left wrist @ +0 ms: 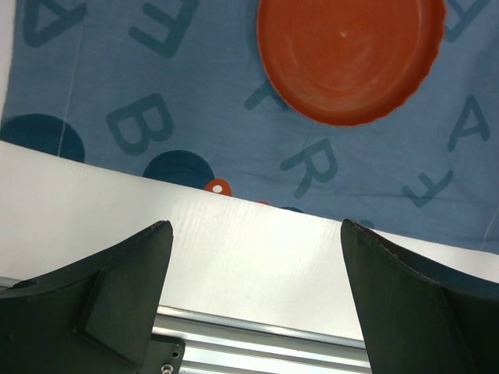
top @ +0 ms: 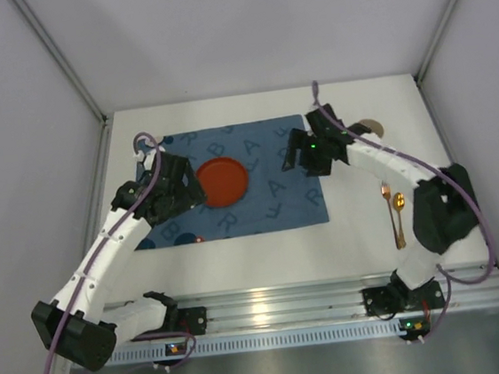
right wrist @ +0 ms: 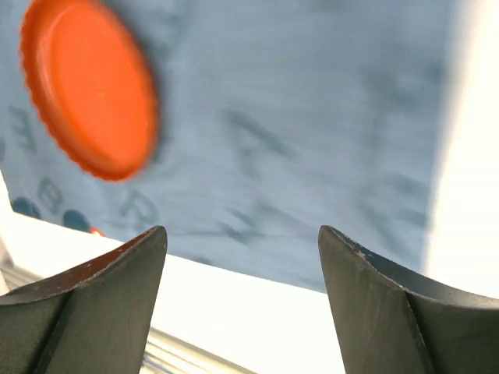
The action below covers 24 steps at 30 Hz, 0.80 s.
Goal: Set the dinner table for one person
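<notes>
The dinner table is a white tabletop with a blue letter-printed placemat on it. An orange-red plate lies on the placemat, about at its middle. A gold fork and a gold spoon lie on the bare table right of the placemat. My left gripper hovers just left of the plate, open and empty. My right gripper hangs over the placemat's right part, also open and empty. The left wrist view shows the plate beyond my open left gripper. The right wrist view, blurred, shows the plate far left of my right gripper.
A tan rounded object sits at the back right, partly hidden by the right arm. Grey walls enclose the table on three sides. An aluminium rail runs along the near edge, also seen as the rail in the left wrist view.
</notes>
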### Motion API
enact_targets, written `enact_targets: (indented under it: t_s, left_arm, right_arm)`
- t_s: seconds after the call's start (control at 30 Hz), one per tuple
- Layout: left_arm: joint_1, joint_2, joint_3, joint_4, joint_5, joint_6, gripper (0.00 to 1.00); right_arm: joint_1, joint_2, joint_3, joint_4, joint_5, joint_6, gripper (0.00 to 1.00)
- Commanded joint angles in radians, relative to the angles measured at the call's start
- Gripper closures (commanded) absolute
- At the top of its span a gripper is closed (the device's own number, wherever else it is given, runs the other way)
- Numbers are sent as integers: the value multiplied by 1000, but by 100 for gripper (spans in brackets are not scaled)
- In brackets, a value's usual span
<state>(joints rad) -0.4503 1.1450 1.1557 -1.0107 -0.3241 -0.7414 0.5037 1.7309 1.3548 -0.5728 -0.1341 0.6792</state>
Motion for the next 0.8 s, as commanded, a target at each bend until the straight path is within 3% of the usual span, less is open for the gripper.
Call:
enact_targets:
  t_s: [0.0,0.17,0.33,0.77]
  left_arm:
    - [-13,1,-30,96,52,-7,6]
    - [-27,12,-76,156,92,-15,8]
    - [-57,53,-62,169,92,-12,8]
    - [-91,42,-11,97,51,-9,8]
  right_arm:
    - [-97,-221,-198,-30,57,-29,21]
    - [-163,-382,-481,-18,80,-30,23]
    - [-171,-384,-585,48,53,-18,25]
    - [-128,-156,-508,208,5,6,36]
